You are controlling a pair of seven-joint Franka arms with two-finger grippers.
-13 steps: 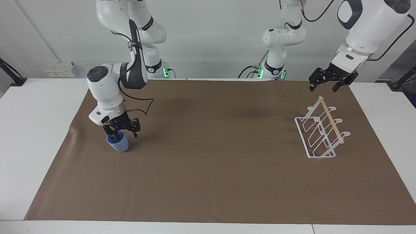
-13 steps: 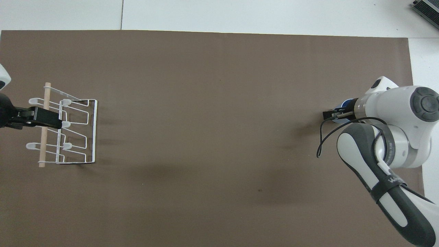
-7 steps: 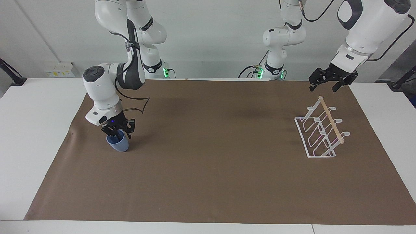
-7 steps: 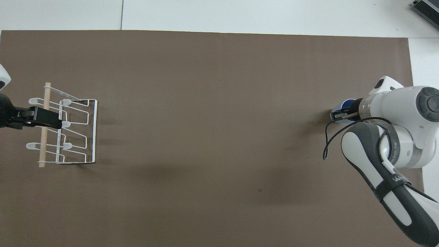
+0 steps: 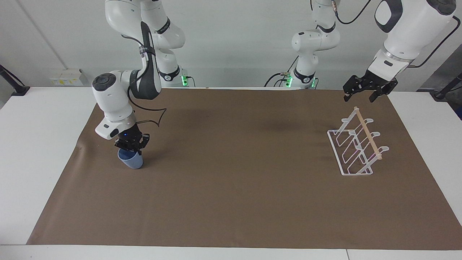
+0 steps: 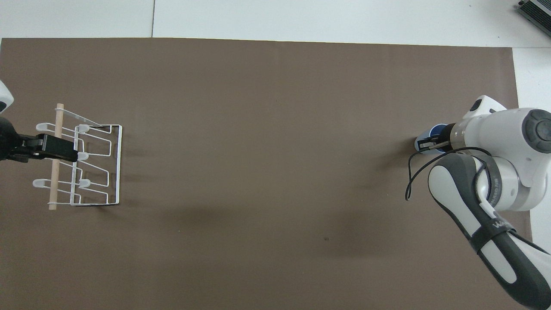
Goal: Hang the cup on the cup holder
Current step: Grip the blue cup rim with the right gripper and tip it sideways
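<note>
Two robot arms at a brown mat (image 5: 231,180), one pinching a cup.

Nearest the robots, the left gripper (image 5: 365,94) hangs with fingers spread over the white cup holder (image 5: 355,146) and its wooden dowel (image 5: 367,133); at the right arm's end, the right gripper (image 5: 130,147) has closed on the rim of the small, matte light-blue cup (image 5: 131,161), upright on the mat.

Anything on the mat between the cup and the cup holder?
Nothing: between the blue cup and the cup holder only bare brown mat, in both views.
</note>
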